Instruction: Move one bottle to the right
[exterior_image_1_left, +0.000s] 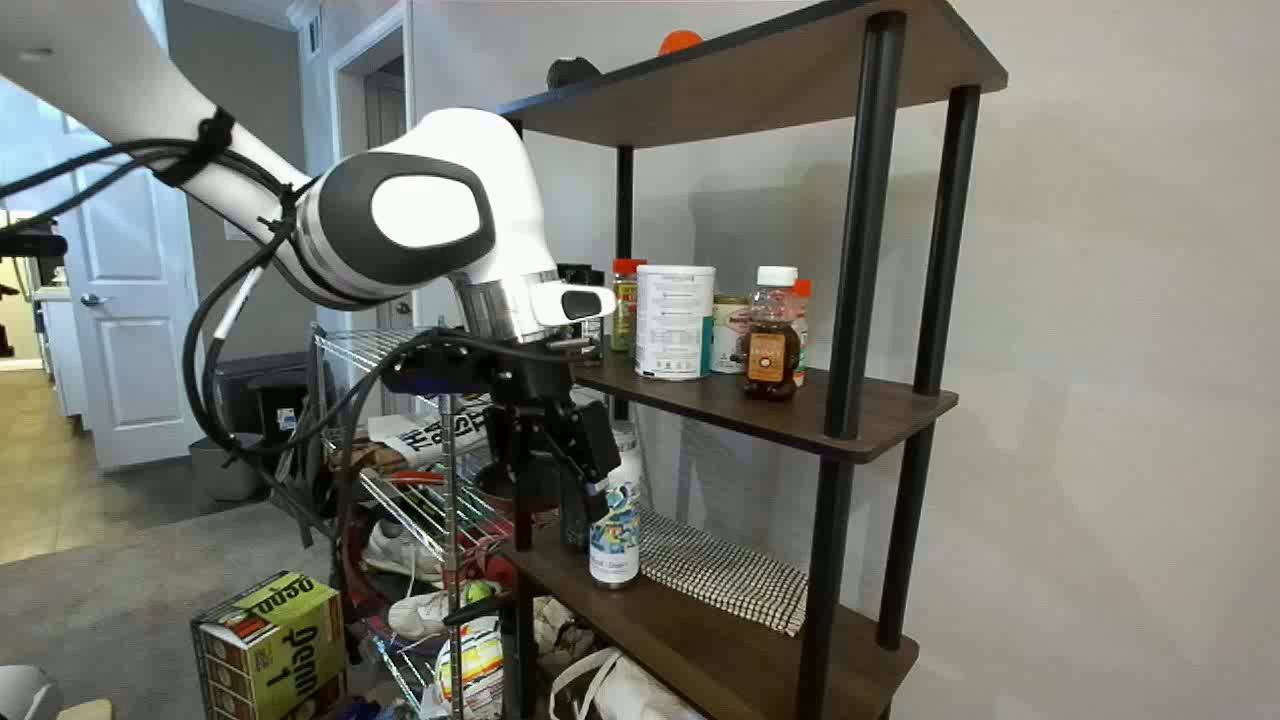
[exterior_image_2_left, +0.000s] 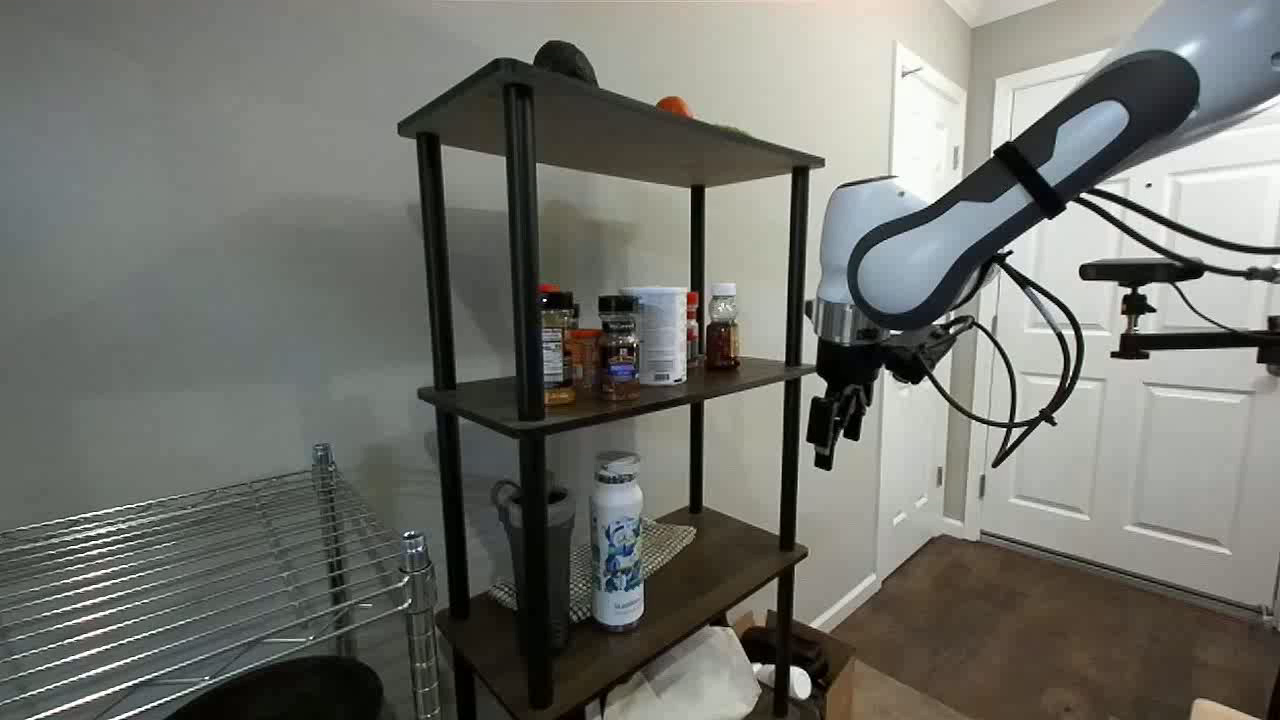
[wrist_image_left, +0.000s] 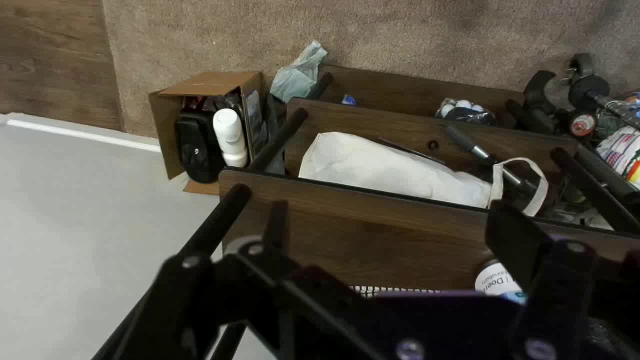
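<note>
Two slim dark-brown spice bottles with dark caps stand upright on the middle shelf (exterior_image_2_left: 470, 400). One bottle (exterior_image_2_left: 619, 355) is in plain view in an exterior view; its near-twin (exterior_image_2_left: 557, 345) stands to its left, partly behind a black post. In an exterior view the dark-capped bottles (exterior_image_1_left: 592, 325) are partly hidden behind my wrist. My gripper (exterior_image_2_left: 836, 440) points down in front of the shelf unit, apart from the bottles and with its fingertips below middle-shelf level. It also shows in an exterior view (exterior_image_1_left: 562, 480). In the wrist view the fingers (wrist_image_left: 390, 217) are spread with nothing between them; the spice bottles are out of view.
On the middle shelf also stand a white tub (exterior_image_1_left: 675, 325), an amber bottle with a white cap (exterior_image_1_left: 772, 345) and red-capped jars. Black posts (exterior_image_2_left: 522, 250) bound the shelf. Below are a white printed flask (exterior_image_2_left: 617, 545), a grey tumbler (exterior_image_2_left: 560, 560) and a checked cloth (exterior_image_1_left: 720, 575).
</note>
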